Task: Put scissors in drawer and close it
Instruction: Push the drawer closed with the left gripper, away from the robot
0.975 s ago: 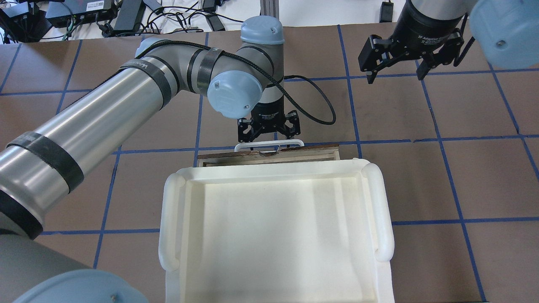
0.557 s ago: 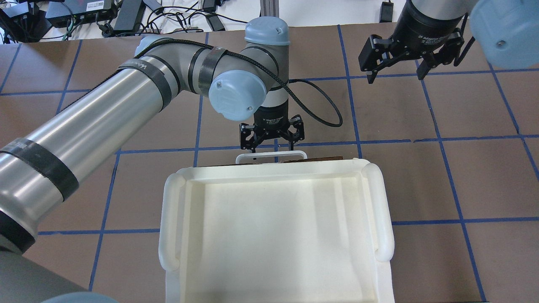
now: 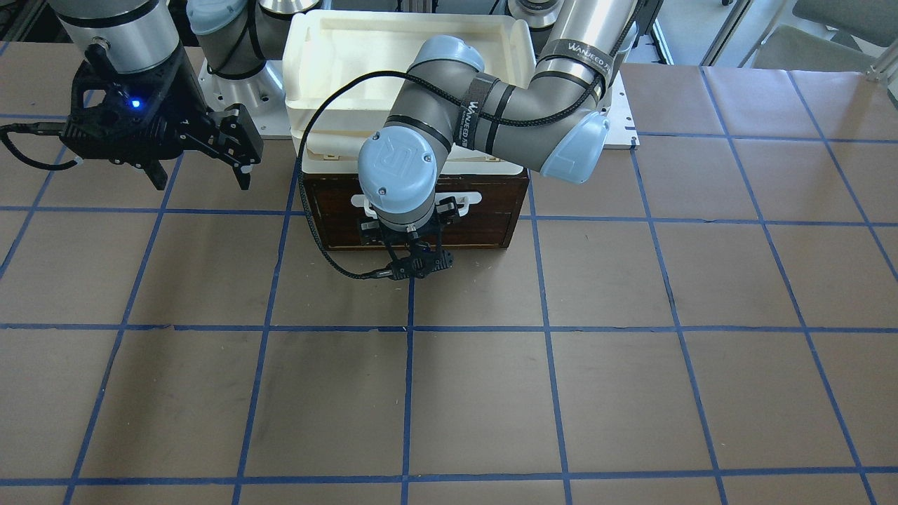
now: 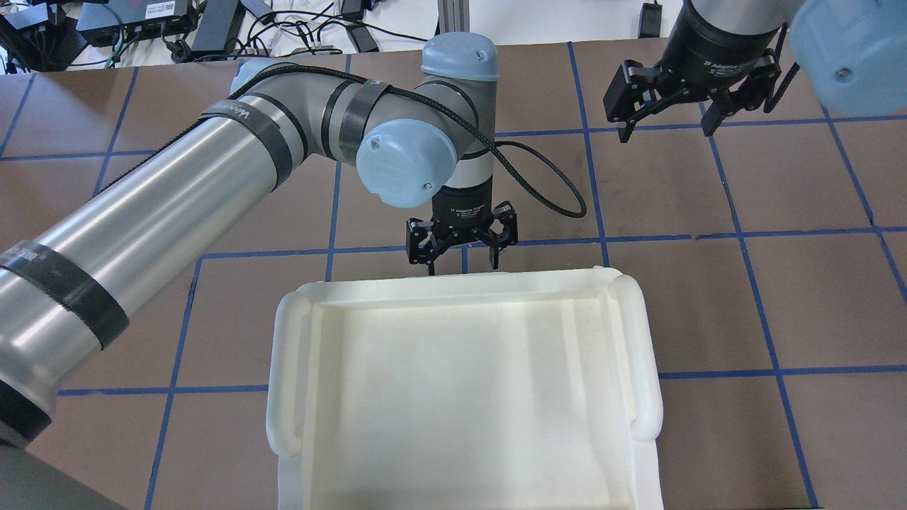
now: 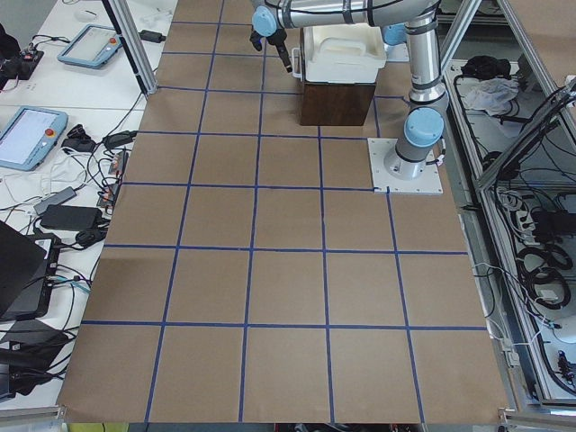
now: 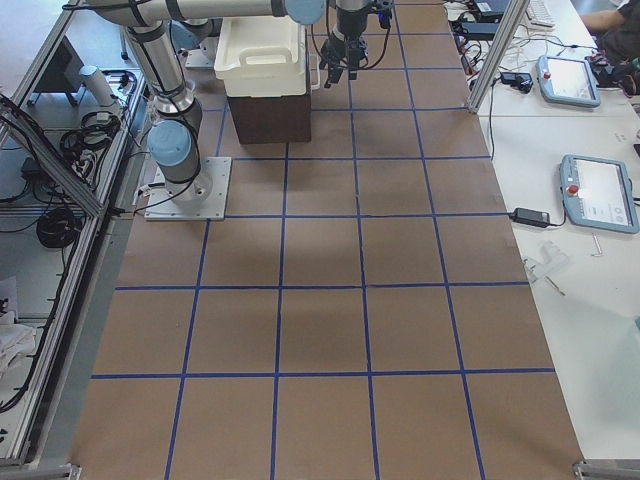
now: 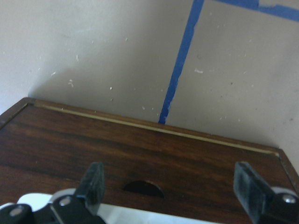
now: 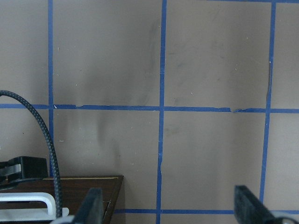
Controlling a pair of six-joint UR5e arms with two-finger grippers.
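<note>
The drawer (image 3: pixel 491 203) stands shut under the cream tray unit; its dark brown front (image 7: pixel 140 149) and white bar handle (image 3: pixel 470 198) show. My left gripper (image 4: pixel 462 267) is open and points down right in front of the drawer front. In the left wrist view its fingers (image 7: pixel 93 179) are spread wide, with the handle (image 7: pixel 131 217) low between them. The scissors are hidden in every view. My right gripper (image 4: pixel 662 127) is open and empty, hovering over the bare table far to the right of the drawer.
The cream-white tray unit (image 4: pixel 453 287) sits on top of the brown cabinet (image 6: pixel 265 115) and hides the drawer from overhead. A black cable (image 3: pixel 316 231) loops from the left wrist beside the cabinet. Brown table with blue tape lines lies all around.
The drawer was slightly open a second ago and is now shut. My left gripper moved toward the robot as the handle slid under the tray's edge. The right arm has not moved.
</note>
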